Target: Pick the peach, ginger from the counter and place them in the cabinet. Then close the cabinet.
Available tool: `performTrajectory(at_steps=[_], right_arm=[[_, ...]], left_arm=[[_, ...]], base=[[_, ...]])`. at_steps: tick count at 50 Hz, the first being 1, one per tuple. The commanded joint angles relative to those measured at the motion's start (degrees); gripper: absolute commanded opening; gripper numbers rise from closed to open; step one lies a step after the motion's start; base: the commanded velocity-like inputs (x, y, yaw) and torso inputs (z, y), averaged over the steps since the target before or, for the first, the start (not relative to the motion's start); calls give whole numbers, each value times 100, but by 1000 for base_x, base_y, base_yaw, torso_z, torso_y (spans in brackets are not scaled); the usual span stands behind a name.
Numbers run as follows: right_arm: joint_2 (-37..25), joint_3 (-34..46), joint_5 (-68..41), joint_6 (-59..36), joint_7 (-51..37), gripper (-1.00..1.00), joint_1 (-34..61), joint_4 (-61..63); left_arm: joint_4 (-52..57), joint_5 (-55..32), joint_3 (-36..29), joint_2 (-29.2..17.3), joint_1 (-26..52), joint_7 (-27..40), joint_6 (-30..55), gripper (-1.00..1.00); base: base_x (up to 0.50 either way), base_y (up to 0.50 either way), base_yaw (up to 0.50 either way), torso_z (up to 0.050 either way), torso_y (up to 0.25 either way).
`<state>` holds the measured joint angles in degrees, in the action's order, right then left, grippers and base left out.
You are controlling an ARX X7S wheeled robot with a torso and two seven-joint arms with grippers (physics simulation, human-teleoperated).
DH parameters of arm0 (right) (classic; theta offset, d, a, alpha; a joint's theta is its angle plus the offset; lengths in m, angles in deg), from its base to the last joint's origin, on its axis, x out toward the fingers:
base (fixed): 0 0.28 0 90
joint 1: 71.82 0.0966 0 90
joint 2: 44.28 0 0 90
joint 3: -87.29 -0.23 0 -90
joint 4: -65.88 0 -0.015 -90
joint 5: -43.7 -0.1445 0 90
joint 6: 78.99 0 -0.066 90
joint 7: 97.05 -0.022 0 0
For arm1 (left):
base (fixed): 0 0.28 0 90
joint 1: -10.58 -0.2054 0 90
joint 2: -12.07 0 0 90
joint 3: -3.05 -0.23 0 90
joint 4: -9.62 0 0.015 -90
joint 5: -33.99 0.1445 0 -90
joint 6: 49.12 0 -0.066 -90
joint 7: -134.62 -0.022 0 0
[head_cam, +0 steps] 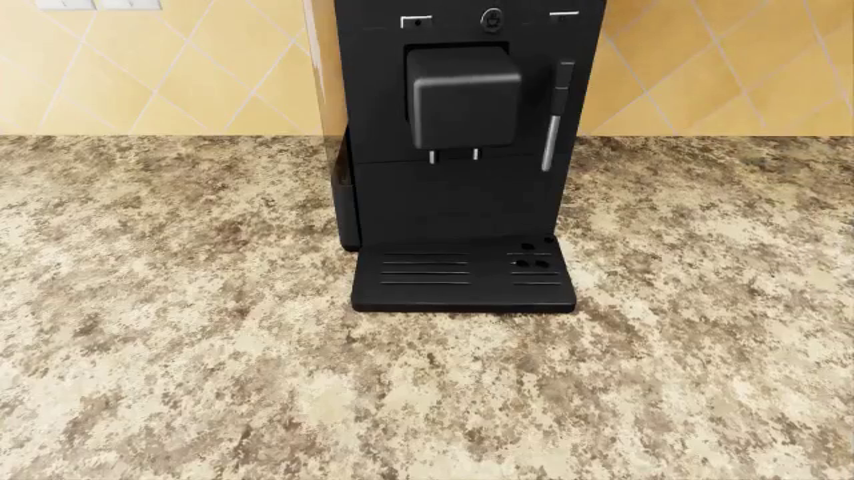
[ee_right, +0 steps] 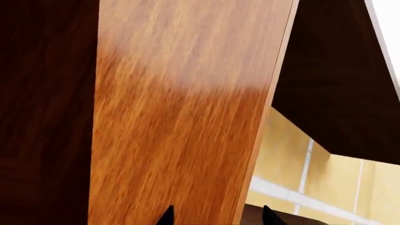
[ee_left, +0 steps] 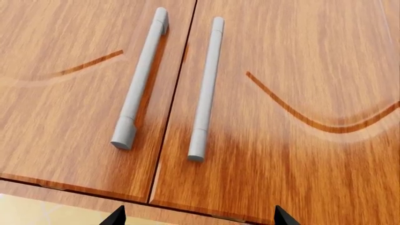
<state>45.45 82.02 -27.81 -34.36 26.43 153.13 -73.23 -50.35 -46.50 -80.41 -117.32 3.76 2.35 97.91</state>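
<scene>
Up at the cabinet, the left gripper [ee_left: 196, 216] shows only two dark fingertips set well apart, so it reads as wide, facing two shut doors [ee_left: 281, 117] with a pair of grey bar handles [ee_left: 140, 79] either side of the seam. The right gripper [ee_right: 216, 216], tips a moderate way apart and holding nothing, sits close to a door's edge [ee_right: 181, 117]. I judge the closing step is in hand: push flat on the panel, not its edge. Neither peach nor ginger is visible anywhere; the speckled counter [head_cam: 160, 350] carries only a black coffee machine [head_cam: 461, 150].
</scene>
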Motion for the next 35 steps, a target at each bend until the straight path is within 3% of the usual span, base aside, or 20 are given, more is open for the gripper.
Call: performTrajectory(at_steps=[1,14,22,35], right_arm=[[27,-326,-167,1418,8121,100,0,317],[17,-2207,-207,1180,8350,100,-6,696],[-262,-3731,-262,913,7752,100,-19,1712],[-444,-4582,-275,413,6801,100,-96,2803]], left_arm=[[32,-51,7,-23,-34,22,-13,100],[64,-87,-12,-36,-49,19,-28,100],[83,-73,-53,-35,-44,36,-29,100],[1,31,-192,-8,-3,19,-18,100]], base=[[15,2,8,10,0],[12,3,9,3,0],[9,5,12,4,0],[4,2,5,1,0]])
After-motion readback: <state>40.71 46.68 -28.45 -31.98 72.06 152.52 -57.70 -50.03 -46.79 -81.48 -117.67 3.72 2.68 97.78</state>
